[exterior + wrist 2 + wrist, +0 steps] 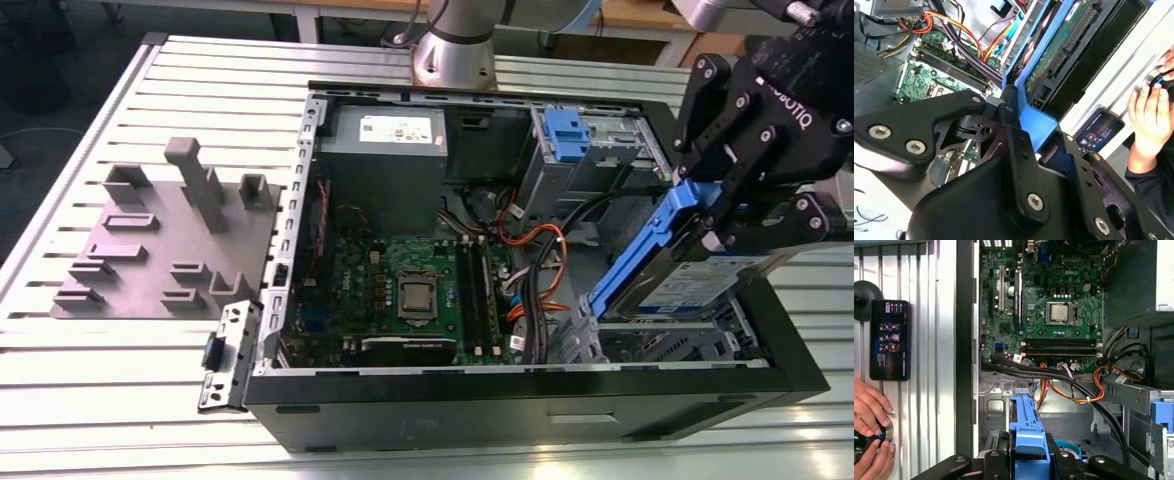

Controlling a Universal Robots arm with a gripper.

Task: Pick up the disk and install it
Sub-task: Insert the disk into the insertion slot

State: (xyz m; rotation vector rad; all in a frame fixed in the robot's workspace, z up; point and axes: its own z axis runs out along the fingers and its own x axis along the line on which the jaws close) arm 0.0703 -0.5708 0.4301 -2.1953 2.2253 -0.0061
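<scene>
Disk (pixel 694 270) w/ blue carrier frame sits clamped in my gripper (pixel 747 215), tilted over the drive cage at the exterior view's right end of the open PC case (pixel 534 400); its lower end dips just inside the case. Grey fixture block (pixel 160 240) lies apart on the slatted table (pixel 80 340), at the exterior view's left.

Second wrist view: my fingers (pixel 1019 150) pinch the blue frame (pixel 1036 120), the drive's circuit board facing out. A person's hand (pixel 1149 115) is beside a phone (pixel 1099 130).

First wrist view: frame (pixel 1026 432) points toward the motherboard (pixel 1044 300), CPU (pixel 1059 313) bare; two hands (pixel 869 430) on a knob near the phone (pixel 889 340).
</scene>
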